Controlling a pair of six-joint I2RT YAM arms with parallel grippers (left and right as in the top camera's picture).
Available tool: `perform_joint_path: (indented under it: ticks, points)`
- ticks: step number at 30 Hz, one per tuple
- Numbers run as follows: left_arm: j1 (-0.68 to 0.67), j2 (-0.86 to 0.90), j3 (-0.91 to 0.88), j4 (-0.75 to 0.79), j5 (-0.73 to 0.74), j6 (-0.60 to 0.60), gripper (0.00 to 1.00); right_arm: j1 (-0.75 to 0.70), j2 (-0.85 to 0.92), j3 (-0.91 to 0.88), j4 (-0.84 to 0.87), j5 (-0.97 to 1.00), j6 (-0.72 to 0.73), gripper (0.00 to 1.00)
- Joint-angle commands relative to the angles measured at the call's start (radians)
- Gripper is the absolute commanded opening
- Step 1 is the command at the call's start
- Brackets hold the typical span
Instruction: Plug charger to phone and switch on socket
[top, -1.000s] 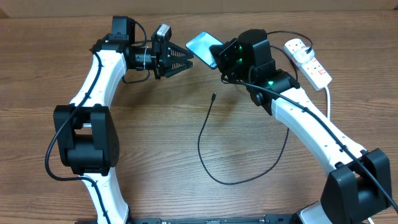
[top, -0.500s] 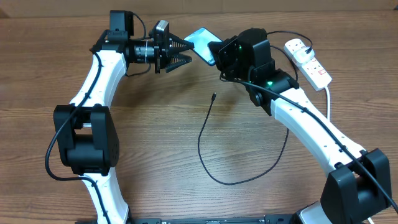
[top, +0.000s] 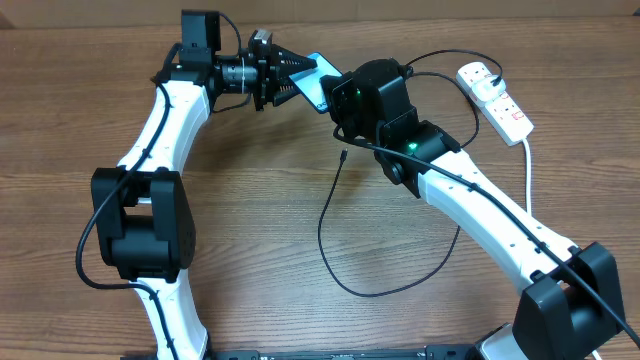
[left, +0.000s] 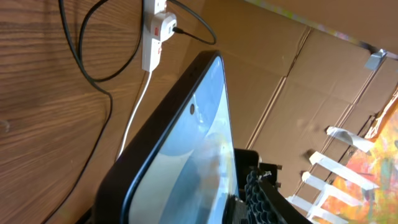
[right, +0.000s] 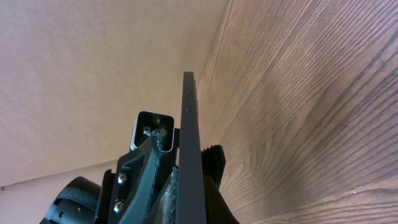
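Phone (top: 319, 81): held above the table (top: 250, 220), between both grippers.
Right gripper (top: 338, 93): clamped on the phone.
Left gripper (top: 292, 75): fingers straddle the phone's other end; grip cannot be told.
Charger (top: 330, 210): slack on the table, connector lying free.
Socket (top: 497, 100): far right.

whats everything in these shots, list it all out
phone: 1, black edges with blue screen, lifted off the table between both claws
charger cable: 1, thin black, looped on the table, free tip near the centre
power strip: 1, white with red switches, far right
cord: 1, thick white, running from the strip along the right side
table: 1, brown wood
cardboard: brown, behind the table
arms: 2, white and black, left and right
left claw: black, around the phone's left end
right claw: black, gripping the phone's other end
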Motion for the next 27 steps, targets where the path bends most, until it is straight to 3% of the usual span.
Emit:
perform_joint_path:
  ticks: [1,5,12,18,23,27]
  points:
    - [-0.024,0.003,0.017,0.040,0.012,-0.050,0.35,0.035,-0.038,0.021,-0.016,-0.052,0.003,0.04]
    - [-0.039,0.003,0.017,0.048,0.011,-0.087,0.29,0.041,-0.038,0.021,-0.015,-0.053,0.024,0.04]
    - [-0.065,0.003,0.017,0.218,0.046,-0.203,0.25,0.069,-0.038,0.021,-0.016,-0.053,0.075,0.04]
    - [-0.072,0.003,0.017,0.256,0.064,-0.224,0.14,0.069,-0.038,0.021,-0.014,-0.135,0.129,0.04]
    - [-0.071,0.003,0.017,0.263,0.054,-0.224,0.11,0.069,-0.038,0.021,-0.014,-0.188,0.129,0.04]
    - [-0.071,0.003,0.017,0.299,0.053,-0.230,0.17,0.069,-0.038,0.021,-0.014,-0.192,0.129,0.04]
